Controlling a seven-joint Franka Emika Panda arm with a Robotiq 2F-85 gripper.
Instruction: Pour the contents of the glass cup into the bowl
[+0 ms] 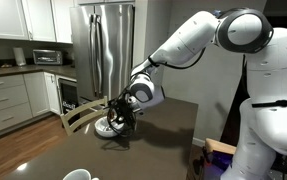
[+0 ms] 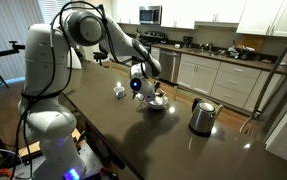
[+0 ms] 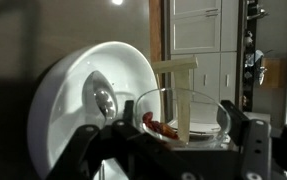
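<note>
Here, wrist view: gripper fingers clamp the glass cup from both sides. The contents, a reddish-brown bit, sit low inside the glass. The bowl lies just beyond, to the left, white inside facing the camera, a shiny spoon in it. Judgement: the cup's mouth needs tipping leftward over that rim; nothing stands between. A pale flat part of a chair back shows behind the glass. Farther off in an exterior view: white mug and silver kettle, well apart on the table.
</note>
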